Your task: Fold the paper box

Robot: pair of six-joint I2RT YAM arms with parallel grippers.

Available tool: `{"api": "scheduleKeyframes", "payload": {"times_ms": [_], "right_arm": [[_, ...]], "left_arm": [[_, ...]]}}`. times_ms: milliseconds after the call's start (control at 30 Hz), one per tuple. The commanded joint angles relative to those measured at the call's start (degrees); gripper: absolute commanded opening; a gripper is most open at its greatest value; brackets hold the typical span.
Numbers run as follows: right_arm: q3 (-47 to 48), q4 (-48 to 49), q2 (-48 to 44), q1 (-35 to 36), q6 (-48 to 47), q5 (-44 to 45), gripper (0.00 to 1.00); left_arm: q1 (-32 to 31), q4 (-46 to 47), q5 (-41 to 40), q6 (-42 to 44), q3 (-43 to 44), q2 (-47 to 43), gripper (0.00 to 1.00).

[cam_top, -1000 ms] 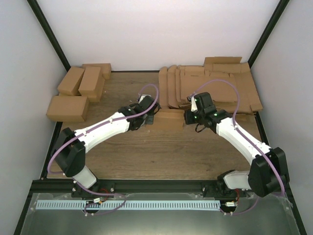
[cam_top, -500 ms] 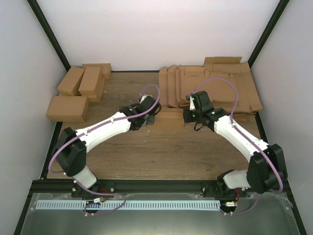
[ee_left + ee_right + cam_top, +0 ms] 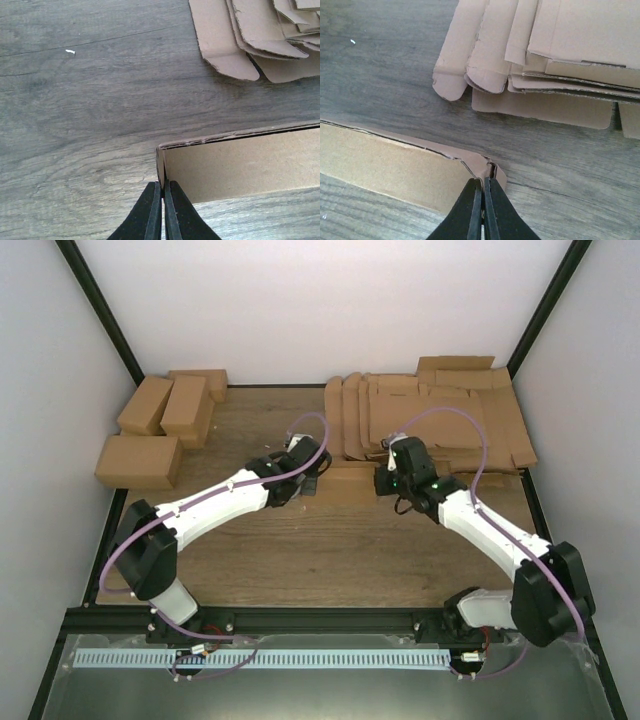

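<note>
The right tool [image 3: 483, 197] just closes, seemingly pinching one end of the paper box [image 3: 345, 484]; the left tool [image 3: 163, 200] pinches the other: both ends held.

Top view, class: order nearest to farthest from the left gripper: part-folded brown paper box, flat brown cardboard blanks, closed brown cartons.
1. Part-folded brown paper box, pinched by the left gripper.
2. Flat brown cardboard blanks, back right.
3. Closed brown cartons, back left.

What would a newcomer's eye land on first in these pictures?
At the centre, the left gripper and right gripper each pinch one end of the half-folded paper box. Behind it lies a fanned stack of flat blanks. The finished cartons sit at far left.
</note>
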Motion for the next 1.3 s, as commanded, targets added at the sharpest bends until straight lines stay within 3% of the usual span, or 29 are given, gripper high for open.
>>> {"api": "scheduleKeyframes", "payload": {"times_ms": [0,400,600,767,933,1033,1133,1267], "right_arm": [[-5.22,5.79,-2.65,1.13,1.48,4.27,0.01],[-18.14,21.00,-2.94,3.58,4.43,7.62,0.01],[-20.35,23.70,-2.40,3.59,4.10,7.11,0.01],[-19.67,23.22,-2.33,3.61,2.73,6.98,0.01],[-19.28,23.02,-2.64,3.60,1.61,7.17,0.01],[-18.98,22.68,-2.58,3.61,1.46,7.16,0.01],[-18.88,22.53,-2.66,3.61,1.52,7.09,0.01],[-18.69,22.42,-2.31,3.61,1.50,6.92,0.02]], "left_arm": [[-0.59,-1.06,1.22,-0.45,0.57,1.95,0.04],[-0.41,-0.09,4.38,-2.30,0.56,2.13,0.06],[-0.01,-1.64,7.55,-4.37,2.52,-1.17,0.41],[2.72,-3.37,12.45,-5.72,4.20,-5.38,0.60],[8.58,1.34,21.67,-7.43,2.13,-9.44,0.92],[12.65,5.04,29.29,-8.63,0.95,-8.99,0.99],[14.73,7.76,33.43,-9.28,0.88,-7.13,1.00],[15.36,10.48,35.27,-9.73,0.30,-4.70,0.92]]}}
